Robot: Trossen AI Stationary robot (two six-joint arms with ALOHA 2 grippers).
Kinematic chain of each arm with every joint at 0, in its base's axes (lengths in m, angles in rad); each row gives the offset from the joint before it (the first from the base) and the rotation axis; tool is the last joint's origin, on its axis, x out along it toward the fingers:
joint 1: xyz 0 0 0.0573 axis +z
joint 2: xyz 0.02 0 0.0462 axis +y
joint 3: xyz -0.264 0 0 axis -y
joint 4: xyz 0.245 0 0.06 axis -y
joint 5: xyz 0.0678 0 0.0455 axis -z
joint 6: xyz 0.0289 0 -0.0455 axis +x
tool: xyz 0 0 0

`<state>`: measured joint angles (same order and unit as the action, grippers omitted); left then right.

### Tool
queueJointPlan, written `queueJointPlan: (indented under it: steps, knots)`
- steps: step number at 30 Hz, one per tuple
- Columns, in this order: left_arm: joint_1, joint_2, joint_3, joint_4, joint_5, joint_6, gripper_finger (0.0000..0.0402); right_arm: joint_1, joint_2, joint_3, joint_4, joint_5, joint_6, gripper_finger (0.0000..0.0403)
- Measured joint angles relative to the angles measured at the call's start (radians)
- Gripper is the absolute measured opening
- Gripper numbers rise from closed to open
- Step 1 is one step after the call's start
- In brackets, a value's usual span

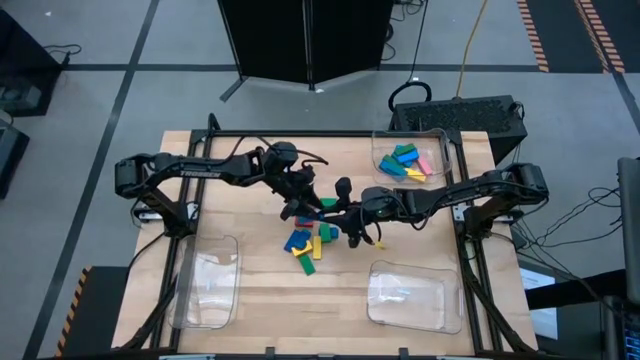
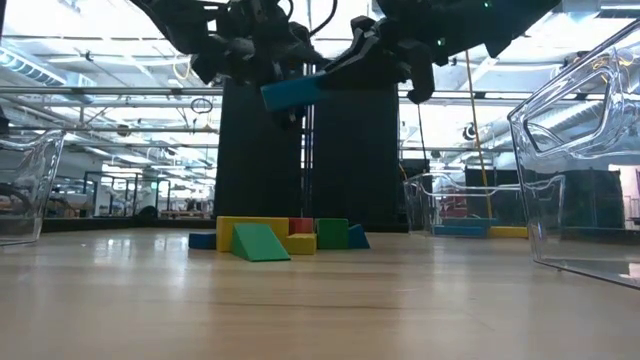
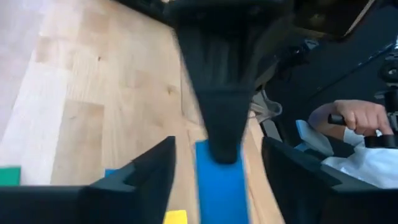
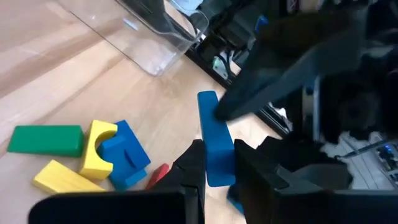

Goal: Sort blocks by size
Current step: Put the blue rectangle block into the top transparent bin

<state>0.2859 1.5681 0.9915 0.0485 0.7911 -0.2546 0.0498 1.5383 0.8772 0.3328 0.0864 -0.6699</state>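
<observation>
step: mid-air handover of blue block (image 4: 214, 140) | right gripper (image 4: 217, 165) jaws pinching it | left gripper (image 3: 214, 165) jaws spread | advice: left retreats straight back, avoiding snags

Block pile (image 1: 308, 243) mid-table, clear trays (image 1: 205, 283) at corners, bare wood between

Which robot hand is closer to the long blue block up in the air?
Right. The right gripper is clamped on the long blue block. The left gripper is open around its other end, fingers apart from it.
</observation>
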Motion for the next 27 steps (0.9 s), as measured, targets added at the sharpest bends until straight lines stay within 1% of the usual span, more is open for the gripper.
queueJointPlan:
  steps: [1, 3, 7, 11, 13, 15, 18, 22, 27]
  knots:
    - [0.002, 0.0, 0.007, -0.001, 0.002, 0.0, 0.0252, 0.0, 0.0, 0.0, -0.001, 0.017, -0.001, 0.0056]
    - [0.013, -0.001, 0.027, -0.034, 0.004, -0.001, 0.0269, 0.0, -0.005, 0.0, -0.01, 0.086, -0.001, 0.0056]
    - [0.045, -0.042, 0.06, -0.136, -0.015, 0.055, 0.0279, 0.002, -0.032, 0.0, -0.075, 0.239, 0.005, 0.0056]
    - [0.062, -0.122, 0.06, -0.231, -0.133, 0.141, 0.028, 0.0, -0.08, 0.0, -0.172, 0.282, 0.044, 0.0056]
    - [0.069, -0.163, 0.06, -0.285, -0.211, 0.185, 0.028, 0.001, -0.106, 0.0, -0.217, 0.329, 0.069, 0.0056]
    - [0.067, -0.207, 0.059, -0.327, -0.267, 0.222, 0.028, -0.006, -0.139, 0.0, -0.305, 0.387, 0.096, 0.0056]
    - [0.065, -0.268, 0.028, -0.333, -0.301, 0.243, 0.028, -0.032, -0.18, 0.0, -0.406, 0.436, 0.156, 0.0056]
    - [0.067, -0.33, -0.026, -0.333, -0.333, 0.243, 0.028, -0.076, -0.232, 0.0, -0.527, 0.451, 0.263, 0.0056]
    - [0.071, -0.384, -0.121, -0.345, -0.414, 0.262, 0.028, -0.136, -0.275, 0.0, -0.719, 0.552, 0.427, 0.0056]
